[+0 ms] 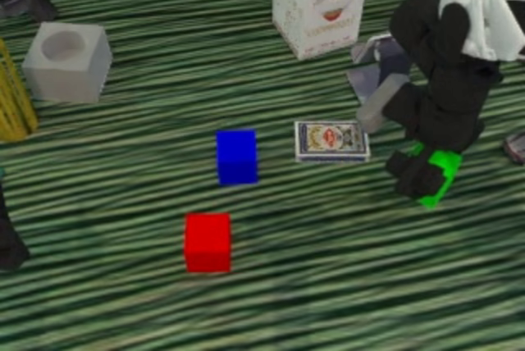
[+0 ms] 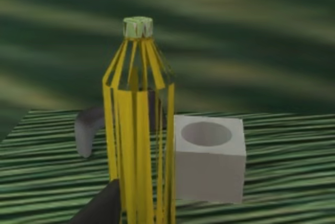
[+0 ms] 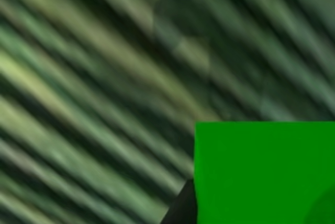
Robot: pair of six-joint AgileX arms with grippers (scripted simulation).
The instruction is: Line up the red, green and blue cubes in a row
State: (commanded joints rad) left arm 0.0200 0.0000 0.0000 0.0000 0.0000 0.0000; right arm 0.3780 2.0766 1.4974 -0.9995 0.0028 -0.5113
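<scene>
Right tool (image 1: 428, 177): closed on the green cube (image 1: 444, 172), right of the card deck (image 1: 331, 140).
Handling: likely light, rigid; grip flat opposite faces.
Left tool: partly seen.

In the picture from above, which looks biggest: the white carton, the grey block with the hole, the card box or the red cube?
Largest to smallest in the top view:
1. White carton, though its top is cut off
2. Grey block
3. Card box
4. Red cube, only a little smaller than the card box
</scene>
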